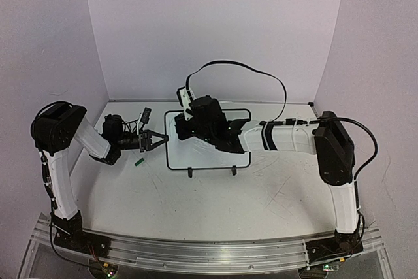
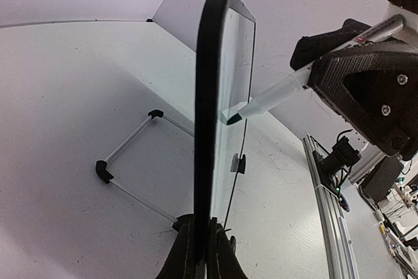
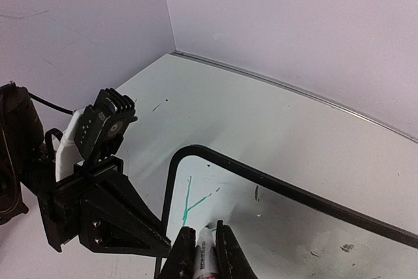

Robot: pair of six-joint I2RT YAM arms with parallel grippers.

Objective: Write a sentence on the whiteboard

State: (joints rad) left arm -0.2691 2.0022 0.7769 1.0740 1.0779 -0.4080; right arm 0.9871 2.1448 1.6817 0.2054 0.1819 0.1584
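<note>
Between the right gripper's (image 3: 206, 238) fingers, closed tight, sat a pale-barrelled marker (image 3: 208, 261), pointing forward and down out of the jaws. Its dark tip (image 2: 230, 118) touched the writing face of the whiteboard (image 1: 196, 158) close to the far left corner. Of the sentence (image 3: 189, 202) only a few thin green strokes showed there: one long line running alongside the left frame and a couple of short branches off it. No word could be read.

Opposite, the left gripper (image 2: 204, 247) was shut on the board's left edge, with the black frame pinched between both fingers. The board sat at mid-table toward the back wall, its two small black feet (image 1: 189, 173) at the near side. The right arm reached in over it from the right and the left arm from the left.

On the scratched white table (image 1: 196, 213), near the left gripper, lay a small green piece (image 1: 138, 160), apart from the board.
</note>
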